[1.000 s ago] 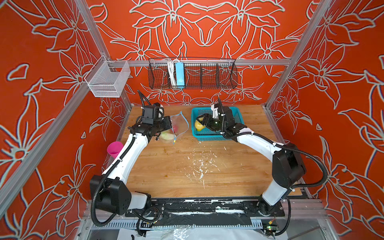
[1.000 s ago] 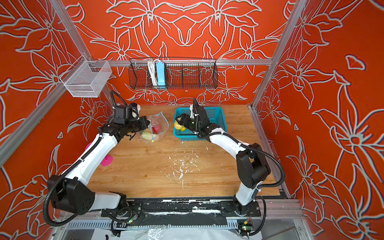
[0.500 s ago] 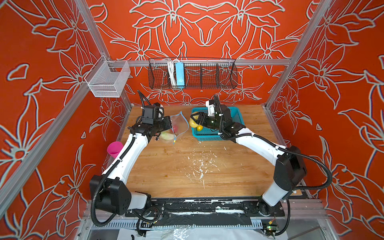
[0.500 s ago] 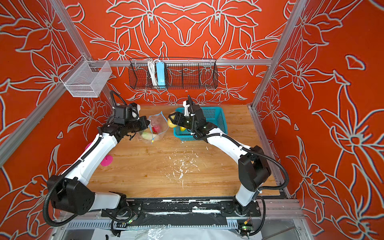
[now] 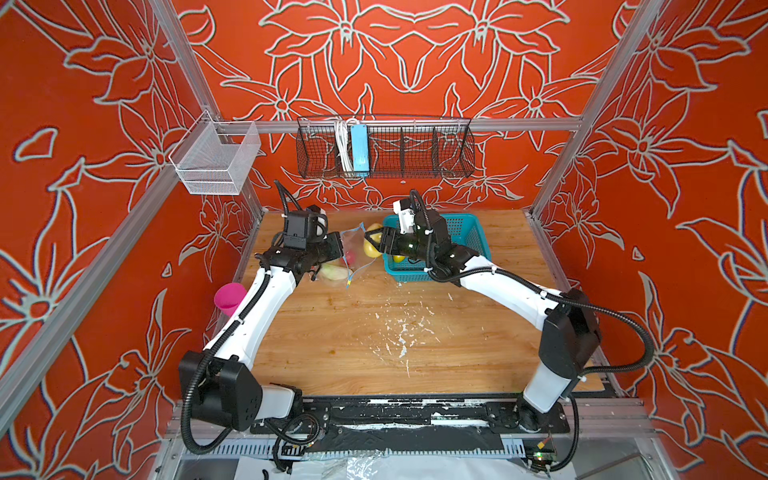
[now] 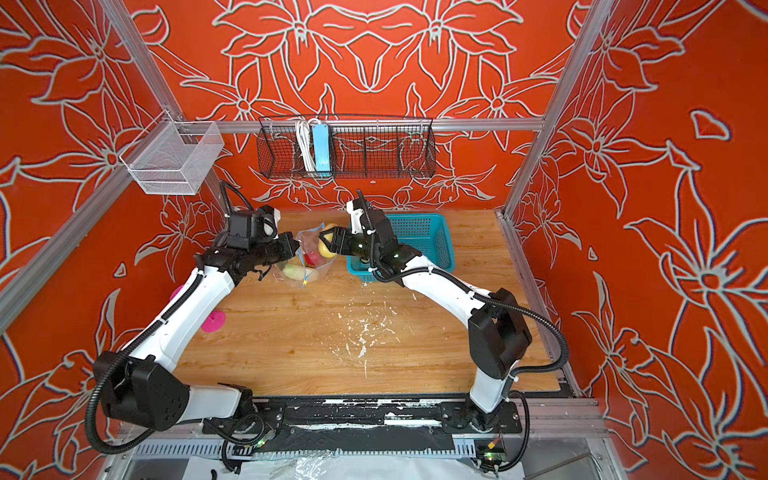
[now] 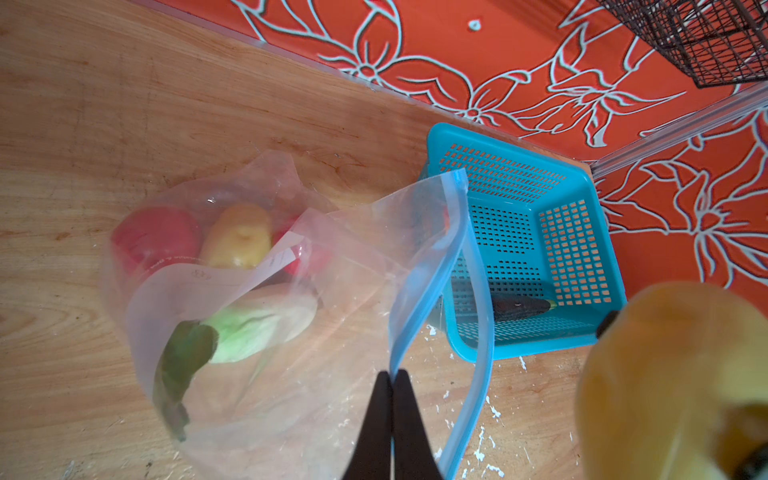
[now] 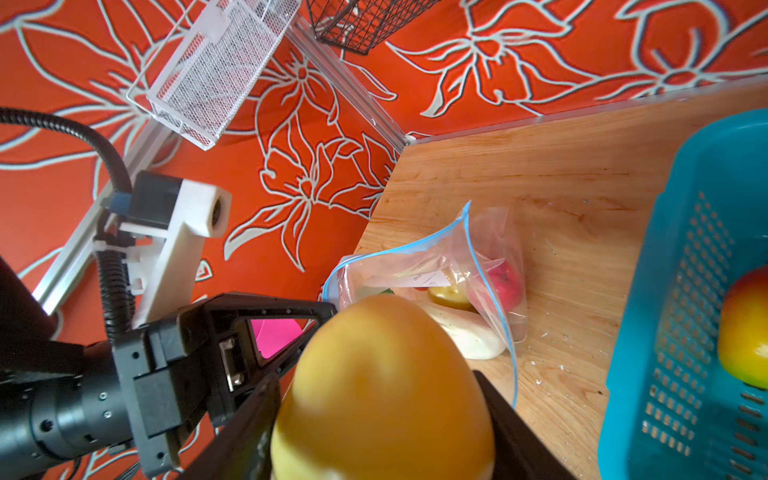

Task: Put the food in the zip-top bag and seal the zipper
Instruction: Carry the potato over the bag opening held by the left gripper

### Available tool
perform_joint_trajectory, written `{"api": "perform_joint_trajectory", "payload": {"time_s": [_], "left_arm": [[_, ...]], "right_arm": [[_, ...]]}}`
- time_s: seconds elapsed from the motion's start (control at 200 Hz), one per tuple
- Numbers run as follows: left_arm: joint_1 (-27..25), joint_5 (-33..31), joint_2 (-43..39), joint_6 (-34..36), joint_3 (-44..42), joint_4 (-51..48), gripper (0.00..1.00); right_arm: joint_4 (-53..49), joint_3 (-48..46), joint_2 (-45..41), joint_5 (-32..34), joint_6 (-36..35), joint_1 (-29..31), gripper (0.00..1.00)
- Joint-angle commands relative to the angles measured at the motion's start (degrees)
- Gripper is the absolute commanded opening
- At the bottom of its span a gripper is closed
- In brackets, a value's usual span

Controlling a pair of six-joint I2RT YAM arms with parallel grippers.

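My left gripper (image 7: 392, 374) is shut on one lip of the zipper (image 7: 432, 266) and holds the clear zip-top bag (image 7: 266, 332) open above the table. Food lies inside the bag: a red ball (image 7: 156, 237), a yellow potato (image 7: 237, 241), a white vegetable (image 7: 257, 328) and a green leafy piece (image 7: 183, 357). My right gripper (image 8: 382, 395) is shut on a second yellow potato (image 8: 386, 386). In both top views it hangs right by the bag's mouth (image 5: 353, 257) (image 6: 309, 257), left of the basket. A red-yellow mango (image 8: 744, 328) lies in the basket.
The teal mesh basket (image 5: 469, 232) (image 6: 432, 241) stands at the back, just right of the bag. A pink cup (image 5: 228, 297) sits by the left wall. A black wire rack (image 5: 386, 149) and a white mesh bin (image 5: 216, 162) hang on the walls.
My right gripper has lifted the yellow potato out of the basket and carried it left to the bag's mouth. The left gripper and the bag have stayed put.
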Motion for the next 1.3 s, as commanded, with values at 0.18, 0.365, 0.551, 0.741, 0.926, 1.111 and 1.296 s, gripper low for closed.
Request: {"api": "perform_joint_trajectory", "payload": {"time_s": [0.18, 0.365, 0.551, 0.741, 0.926, 1.111, 1.296], "left_arm": [[-0.3, 1.0, -1.5, -0.6, -0.2, 0.6, 0.00], [-0.3, 1.6, -1.8, -0.7, -0.1, 0.6, 0.00], [-0.3, 1.4, -2.2, -0.6, -0.1, 0.6, 0.00], [-0.3, 1.8, -2.4, -0.9, -0.2, 0.7, 0.00], [-0.3, 2.0, -2.5, -0.9, -0.2, 0.8, 0.00], [-0.3, 1.7, -2.7, -0.8, -0.2, 0.7, 0.00], [-0.3, 2.2, -2.6, -1.0, -0.3, 0.8, 0.00]], "right_arm": [[-1.8, 6.1, 4.5, 2.3, -3.6, 2.7, 0.41], [-3.3, 6.9, 6.7, 4.6, -1.5, 3.0, 0.41], [-4.7, 9.3, 8.8, 4.6, -1.4, 3.1, 0.41], [-5.4, 9.9, 10.0, 5.3, -1.2, 3.5, 0.41], [-8.0, 12.0, 11.8, 6.4, -1.3, 4.2, 0.41], [-9.0, 14.3, 13.7, 6.2, -2.0, 4.8, 0.41], [-10.0, 14.9, 14.8, 7.2, -2.4, 5.6, 0.41]]}}
